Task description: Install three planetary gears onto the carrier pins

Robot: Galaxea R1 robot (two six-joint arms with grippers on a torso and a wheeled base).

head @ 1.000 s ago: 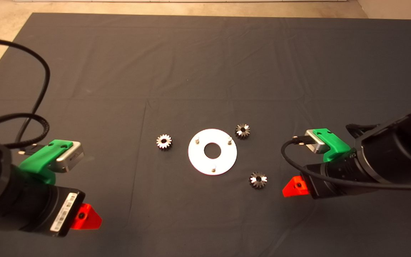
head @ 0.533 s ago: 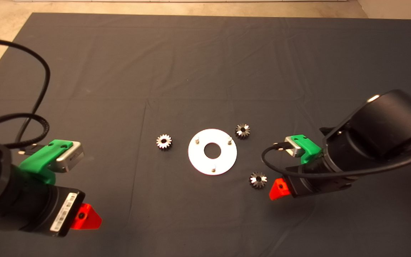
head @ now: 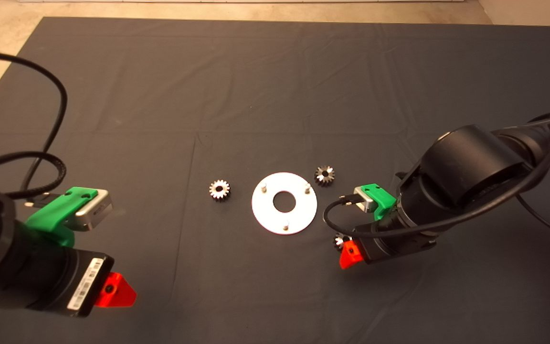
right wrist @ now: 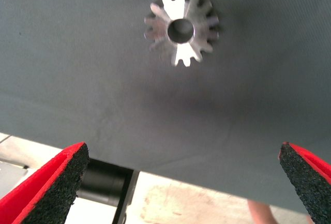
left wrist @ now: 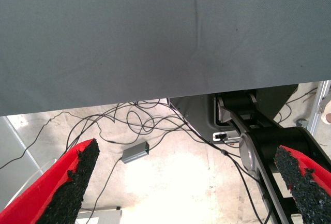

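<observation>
Dark mat over the surface, pale floor beyond. White disc with carrier pins bare, two planetary gears flanking. Third gear, half hidden overhead, shown whole at right wrist, untouched; right gripper jaws spread. Left gripper parked low-left, spread; cables on floor.

Bare mat lies open all around the white disc, whose near-right side is crowded by the right gripper above one gear, fingers spread wide.
</observation>
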